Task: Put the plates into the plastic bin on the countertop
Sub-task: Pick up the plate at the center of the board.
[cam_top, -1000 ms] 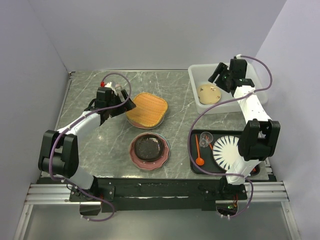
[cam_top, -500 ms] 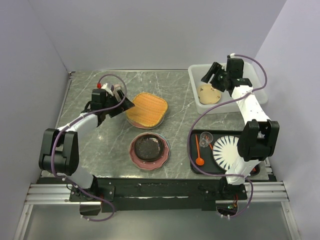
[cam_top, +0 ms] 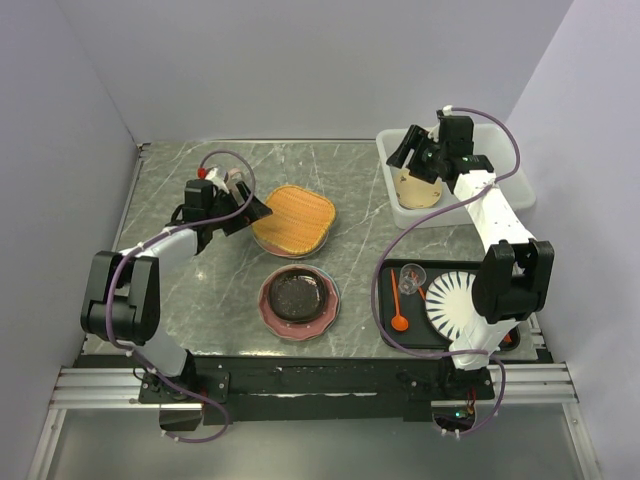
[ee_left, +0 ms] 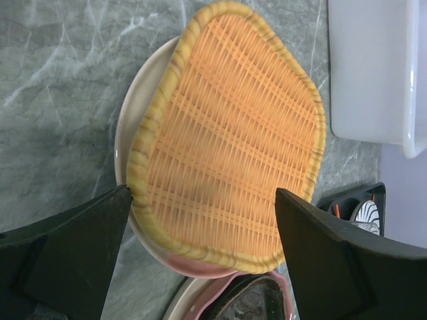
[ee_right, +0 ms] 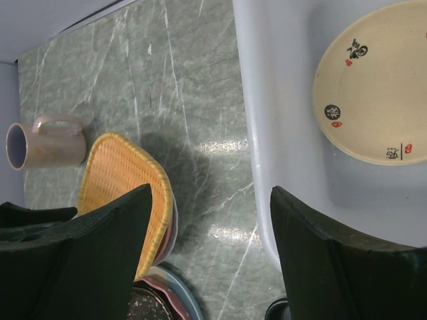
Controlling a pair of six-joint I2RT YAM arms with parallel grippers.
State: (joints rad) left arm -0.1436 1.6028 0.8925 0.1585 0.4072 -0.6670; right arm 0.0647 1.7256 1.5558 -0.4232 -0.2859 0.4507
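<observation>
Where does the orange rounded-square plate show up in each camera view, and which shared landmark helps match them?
Top external: the orange plate sits left of centre on the countertop.
Left wrist: it fills the middle of the picture.
Right wrist: it is at the lower left.
Shared landmark: the plastic bin, upper right in all three views.
</observation>
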